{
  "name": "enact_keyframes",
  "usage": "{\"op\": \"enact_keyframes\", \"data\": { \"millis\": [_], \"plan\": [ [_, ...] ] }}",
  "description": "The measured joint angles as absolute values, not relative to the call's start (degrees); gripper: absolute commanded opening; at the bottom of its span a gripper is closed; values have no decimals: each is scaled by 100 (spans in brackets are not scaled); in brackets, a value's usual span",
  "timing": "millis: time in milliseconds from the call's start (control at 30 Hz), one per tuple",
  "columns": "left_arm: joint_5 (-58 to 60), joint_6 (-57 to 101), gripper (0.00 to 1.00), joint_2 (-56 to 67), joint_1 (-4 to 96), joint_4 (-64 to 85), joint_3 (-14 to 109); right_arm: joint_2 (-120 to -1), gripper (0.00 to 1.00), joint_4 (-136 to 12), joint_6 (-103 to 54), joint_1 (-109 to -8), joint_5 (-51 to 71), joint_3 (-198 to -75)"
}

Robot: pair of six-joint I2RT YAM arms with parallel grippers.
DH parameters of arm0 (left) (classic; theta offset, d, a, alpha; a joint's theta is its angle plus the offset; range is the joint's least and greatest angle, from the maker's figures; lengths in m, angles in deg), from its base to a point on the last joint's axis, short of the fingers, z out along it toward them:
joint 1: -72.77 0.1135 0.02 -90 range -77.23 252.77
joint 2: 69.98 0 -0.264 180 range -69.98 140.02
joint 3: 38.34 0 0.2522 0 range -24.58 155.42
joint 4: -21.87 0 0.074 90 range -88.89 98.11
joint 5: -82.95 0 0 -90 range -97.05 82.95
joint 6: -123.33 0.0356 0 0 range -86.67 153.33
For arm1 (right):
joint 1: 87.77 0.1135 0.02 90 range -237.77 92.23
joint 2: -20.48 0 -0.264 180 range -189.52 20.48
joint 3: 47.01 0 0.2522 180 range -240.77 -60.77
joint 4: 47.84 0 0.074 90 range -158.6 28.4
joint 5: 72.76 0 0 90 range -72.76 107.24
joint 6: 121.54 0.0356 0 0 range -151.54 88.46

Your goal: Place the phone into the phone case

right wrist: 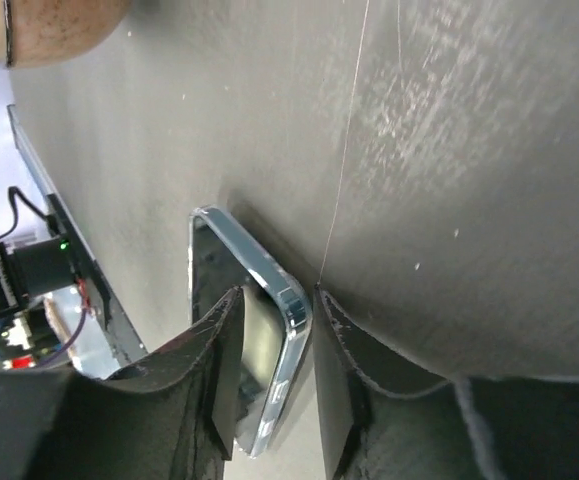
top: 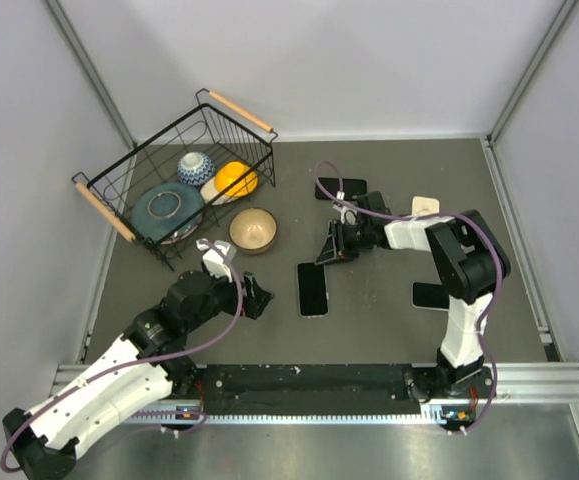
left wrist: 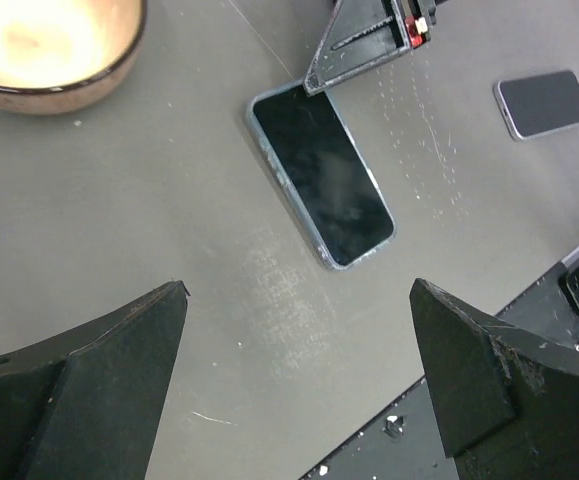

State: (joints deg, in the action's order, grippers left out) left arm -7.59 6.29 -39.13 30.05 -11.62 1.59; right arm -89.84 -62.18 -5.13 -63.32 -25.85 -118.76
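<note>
A black-screened phone (top: 312,288) with a clear, bluish case rim lies on the grey table mat at centre. It also shows in the left wrist view (left wrist: 319,180). My right gripper (top: 331,246) is at its far end. In the right wrist view the right gripper (right wrist: 274,335) has narrowed its jaws around the phone's far corner (right wrist: 291,300), one finger over the screen and one against the mat. My left gripper (top: 256,299) is open and empty, to the left of the phone and apart from it (left wrist: 299,300).
A second dark phone (top: 430,296) lies right of centre, also in the left wrist view (left wrist: 544,103). Another black one (top: 341,188) and a pale item (top: 426,206) lie further back. A tan bowl (top: 254,230) and a wire basket (top: 129,195) of dishes stand at the left.
</note>
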Motion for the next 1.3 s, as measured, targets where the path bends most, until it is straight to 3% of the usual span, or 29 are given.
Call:
{"op": "enact_keyframes", "data": {
  "millis": [133,267,400,500,700,1067,1233,1300],
  "plan": [
    [-1050,626,99,-4217,3005,-1046,-11,-8999,45,-6498,-701,-6332,-2378,-12123],
    [-1172,602,99,-4342,3005,-1009,-177,-8890,43,-6710,-757,-6330,-2139,-12169],
    [-1179,563,99,-4333,3005,-1005,-175,-8597,20,-7035,-797,-6332,-1746,-12143],
    [-1139,517,99,-4313,3005,-1013,-167,-8285,9,-7055,-740,-6306,-1580,-12038],
    [-1117,465,99,-4324,3005,-1009,-121,-7898,4,-6635,-338,-6004,-1569,-11592],
    [-1074,250,99,-4322,3005,-994,-123,-8551,5,-5634,318,-5716,-1674,-11549],
    [-1100,303,99,-4320,3005,-996,-123,-8707,16,-5597,408,-5716,-1691,-11553],
    [-1126,340,99,-4322,3005,-992,-123,-8704,25,-5608,405,-5716,-1687,-11568]
  ]
}}
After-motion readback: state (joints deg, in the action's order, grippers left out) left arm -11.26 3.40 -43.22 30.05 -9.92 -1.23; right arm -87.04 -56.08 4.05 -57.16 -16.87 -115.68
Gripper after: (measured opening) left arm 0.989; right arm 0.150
